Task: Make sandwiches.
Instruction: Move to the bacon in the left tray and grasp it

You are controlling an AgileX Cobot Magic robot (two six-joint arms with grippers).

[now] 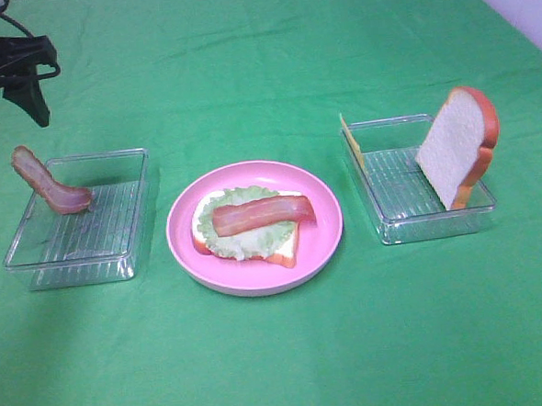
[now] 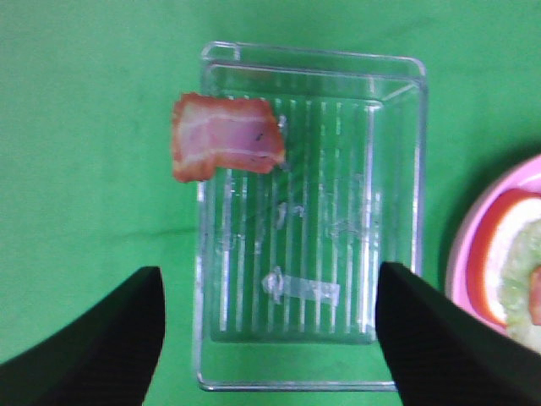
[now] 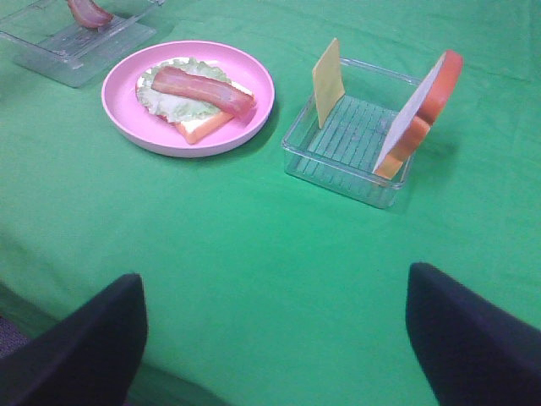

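Sitting half-built on the pink plate (image 1: 321, 241), the sandwich (image 1: 252, 224) has bread, lettuce and one bacon strip so far. The second bacon strip (image 1: 49, 182) drapes over the left tray (image 1: 35, 259). The cheese slice (image 3: 326, 82) and top bread slice (image 1: 456, 146) lean in the right tray (image 1: 392, 223). The left gripper (image 2: 269, 283) and right gripper (image 3: 275, 279) are both spread wide and empty.

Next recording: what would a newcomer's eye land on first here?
The pink plate at the centre, carrying an open sandwich: bread, lettuce, a bacon strip on top. To its right, a bread slice leans upright in a clear tray, a cheese slice against the opposite wall. A second bacon strip hangs over the rim of the left tray.
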